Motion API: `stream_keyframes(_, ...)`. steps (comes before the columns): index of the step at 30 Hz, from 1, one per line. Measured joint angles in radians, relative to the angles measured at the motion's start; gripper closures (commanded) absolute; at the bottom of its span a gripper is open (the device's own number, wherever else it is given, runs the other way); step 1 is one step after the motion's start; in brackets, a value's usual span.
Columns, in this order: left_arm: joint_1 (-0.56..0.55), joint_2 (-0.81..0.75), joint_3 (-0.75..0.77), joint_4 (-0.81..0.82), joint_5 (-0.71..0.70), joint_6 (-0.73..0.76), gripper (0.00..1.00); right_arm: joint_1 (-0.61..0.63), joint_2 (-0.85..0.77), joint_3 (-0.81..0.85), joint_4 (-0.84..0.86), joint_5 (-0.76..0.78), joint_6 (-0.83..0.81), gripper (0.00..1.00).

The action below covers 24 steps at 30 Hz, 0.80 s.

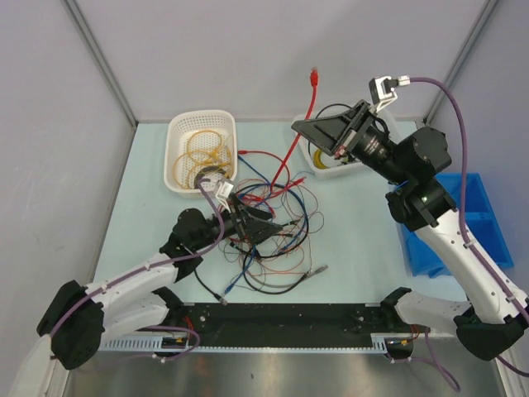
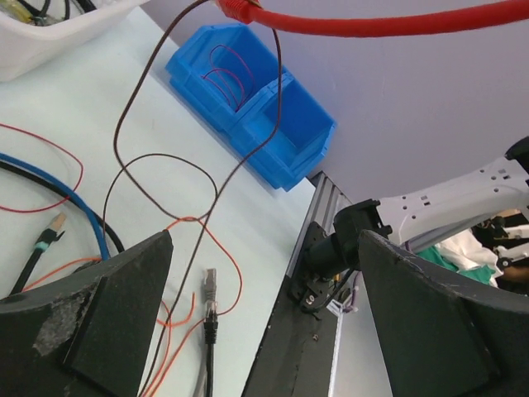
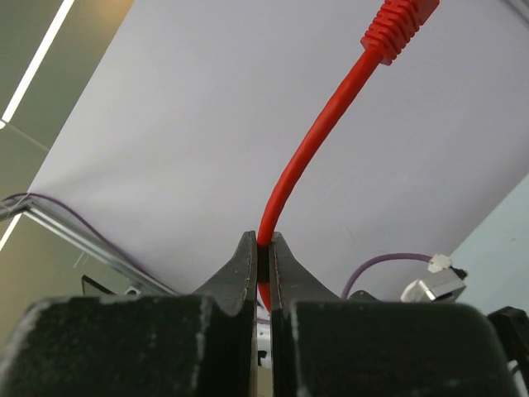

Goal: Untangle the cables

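- Right pincer [image 3: 263, 248]: clamped on the red cable [image 3: 314, 141], held high near the back wall.
- Left pincer [image 2: 264, 248]: jaws wide apart, gripping nothing, well above the cable tangle [image 1: 273, 223] mid-tabletop [image 1: 355, 248].
- Risk: pulling higher likely drags the tangle and tightens knots; the cable may slip.
- Room: bare tabletop right of the tangle; white basket [image 1: 178, 136] and blue bin [image 1: 479, 207] at the edges.

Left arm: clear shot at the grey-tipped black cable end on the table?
Probably yes: jaws open, and the cable end lies on the table well below, only thin wires beside it.
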Motion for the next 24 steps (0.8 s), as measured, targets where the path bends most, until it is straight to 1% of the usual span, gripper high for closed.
stream_keyframes(5,-0.035,0.069,-0.002,0.095,-0.051,0.010,0.00,0.074,0.039,0.042,-0.002,0.000,0.003,1.00)
stream_keyframes(12,-0.037,0.204,0.116,0.062,-0.161,0.056,0.00,0.183,0.076,0.132,-0.039,0.009,-0.012,1.00)
stream_keyframes(15,-0.037,0.248,0.160,0.057,-0.180,0.064,0.15,0.215,0.075,0.162,-0.063,0.013,-0.031,1.00)
stream_keyframes(16,-0.037,0.260,0.166,0.061,-0.181,0.067,0.26,0.222,0.074,0.167,-0.067,0.015,-0.038,1.00)
stream_keyframes(18,-0.037,0.280,0.167,0.072,-0.181,0.066,0.39,0.225,0.069,0.170,-0.076,0.018,-0.047,1.00)
stream_keyframes(19,-0.037,0.293,0.167,0.078,-0.181,0.072,0.52,0.225,0.066,0.171,-0.083,0.019,-0.052,1.00)
stream_keyframes(21,-0.037,0.312,0.167,0.077,-0.181,0.076,0.65,0.225,0.061,0.174,-0.101,0.022,-0.064,1.00)
stream_keyframes(22,-0.035,0.322,0.168,0.074,-0.181,0.079,0.80,0.225,0.061,0.181,-0.114,0.024,-0.070,1.00)
stream_keyframes(24,-0.026,0.338,0.169,0.052,-0.180,0.081,1.00,0.224,0.061,0.218,-0.164,0.027,-0.094,1.00)
